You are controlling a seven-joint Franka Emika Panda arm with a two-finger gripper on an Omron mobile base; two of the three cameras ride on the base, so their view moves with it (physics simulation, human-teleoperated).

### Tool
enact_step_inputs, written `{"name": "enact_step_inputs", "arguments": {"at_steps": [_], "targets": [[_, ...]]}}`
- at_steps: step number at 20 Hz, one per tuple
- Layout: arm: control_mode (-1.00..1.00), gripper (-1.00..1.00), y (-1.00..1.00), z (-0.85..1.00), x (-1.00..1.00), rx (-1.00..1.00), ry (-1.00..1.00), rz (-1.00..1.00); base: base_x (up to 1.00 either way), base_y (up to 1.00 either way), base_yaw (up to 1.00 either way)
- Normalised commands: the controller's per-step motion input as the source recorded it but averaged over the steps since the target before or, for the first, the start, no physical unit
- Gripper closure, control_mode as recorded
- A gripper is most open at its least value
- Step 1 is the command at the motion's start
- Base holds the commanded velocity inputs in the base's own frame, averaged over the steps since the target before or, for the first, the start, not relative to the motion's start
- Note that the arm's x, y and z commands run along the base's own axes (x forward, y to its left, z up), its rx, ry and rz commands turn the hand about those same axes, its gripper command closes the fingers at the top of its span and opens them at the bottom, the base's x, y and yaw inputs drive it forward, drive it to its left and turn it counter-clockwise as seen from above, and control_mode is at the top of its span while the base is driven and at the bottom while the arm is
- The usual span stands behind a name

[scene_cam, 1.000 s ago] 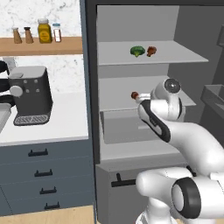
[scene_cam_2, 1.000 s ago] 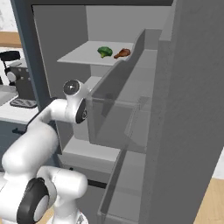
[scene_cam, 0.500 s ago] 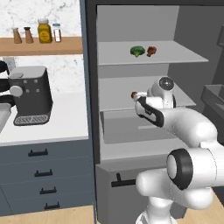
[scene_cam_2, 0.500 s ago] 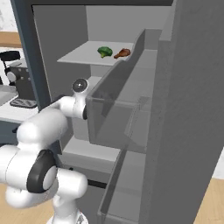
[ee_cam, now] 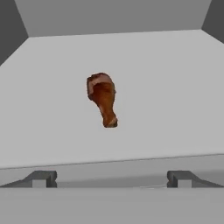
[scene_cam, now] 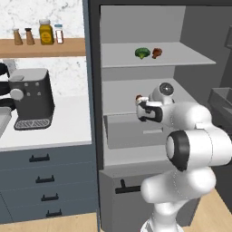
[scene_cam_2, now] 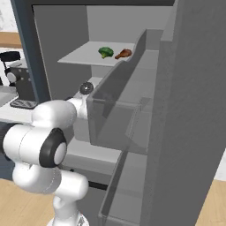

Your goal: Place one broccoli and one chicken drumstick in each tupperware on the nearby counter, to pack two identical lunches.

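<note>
A reddish-brown chicken drumstick (ee_cam: 103, 98) lies on the fridge's middle shelf (ee_cam: 175, 87), bone end toward me. My gripper (ee_cam: 111, 179) hovers just in front of it, open, with nothing between its fingertips (ee_cam: 40, 178). From the left base view the gripper (scene_cam: 144, 110) sits at the middle shelf, right beside this drumstick (scene_cam: 139, 98). On the top shelf a broccoli (scene_cam: 142, 52) lies next to a second drumstick (scene_cam: 157, 52); the right base view also catches that broccoli (scene_cam_2: 105, 52) and drumstick (scene_cam_2: 124, 54). The white counter (scene_cam: 59, 129) is left of the fridge. The tupperware is out of view.
A black coffee machine (scene_cam: 29, 97) stands on the counter under a wooden shelf (scene_cam: 43, 46) with spice jars. The open fridge door with its bins (scene_cam_2: 132, 110) stands close on the right, hiding my hand in the right base view. Drawers (scene_cam: 43, 179) sit below the counter.
My arm has folded in closer to the fridge, and the hand has edged slightly left along the middle shelf toward the drumstick. The jaws have stayed open.
</note>
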Motion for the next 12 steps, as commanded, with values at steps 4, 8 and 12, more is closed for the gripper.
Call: {"name": "enact_step_inputs", "arguments": {"at_steps": [4, 8, 12], "targets": [[-1.00, -1.00, -0.10, -0.12, 0.46, 0.00, 0.09, 0.00, 0.00, 0.00, 0.00], [-1.00, -1.00, -0.07, -0.18, 0.41, 0.00, 0.04, 0.00, 0.00, 0.00, 0.00], [-1.00, -1.00, -0.02, -0.23, 0.42, 0.00, 0.03, 0.00, 0.00, 0.00, 0.00]]}}
